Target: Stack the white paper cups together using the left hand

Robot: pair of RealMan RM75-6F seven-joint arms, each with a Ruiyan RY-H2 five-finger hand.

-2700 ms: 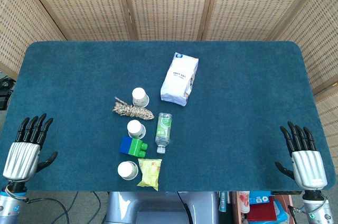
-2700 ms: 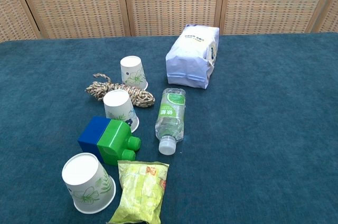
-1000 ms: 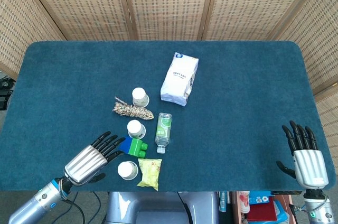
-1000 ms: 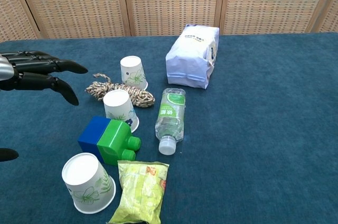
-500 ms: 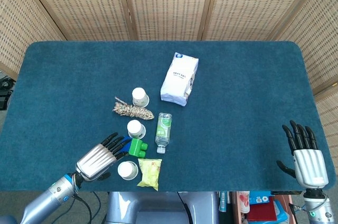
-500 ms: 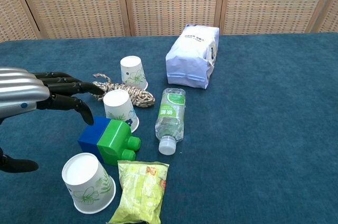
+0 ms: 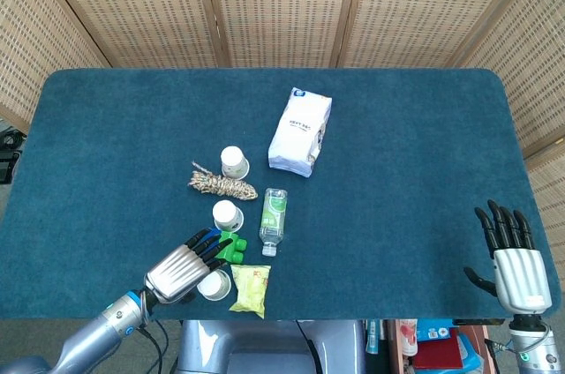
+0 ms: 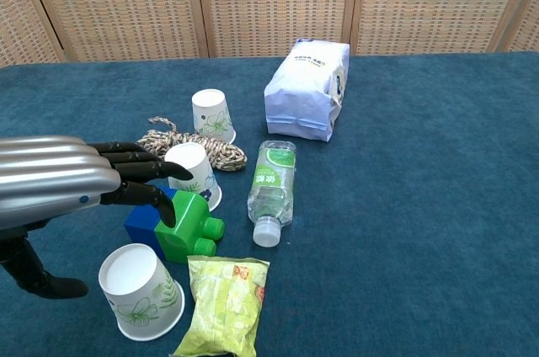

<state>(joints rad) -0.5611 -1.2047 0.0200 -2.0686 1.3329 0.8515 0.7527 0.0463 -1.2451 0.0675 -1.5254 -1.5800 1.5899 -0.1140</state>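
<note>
Three white paper cups with green flower prints stand upside down on the blue cloth: a far cup (image 7: pixel 234 162) (image 8: pixel 211 115), a middle cup (image 7: pixel 227 215) (image 8: pixel 192 173) and a near cup (image 7: pixel 214 285) (image 8: pixel 141 291). My left hand (image 7: pixel 184 265) (image 8: pixel 63 180) hovers open, fingers spread, above the near cup and the toy block, its fingertips (image 8: pixel 173 172) reaching toward the middle cup. It holds nothing. My right hand (image 7: pixel 515 265) rests open at the table's near right edge, far from the cups.
A blue-and-green toy block (image 8: pixel 175 222) lies between the near and middle cups. A coiled rope (image 8: pixel 189 142), a plastic bottle (image 8: pixel 271 187) on its side, a yellow-green snack packet (image 8: pixel 222 304) and a white bag (image 8: pixel 309 87) lie around them.
My left hand has swung in from the table's left edge toward the cups and now hangs over the near cup and block. The cups and my right hand have stayed put.
</note>
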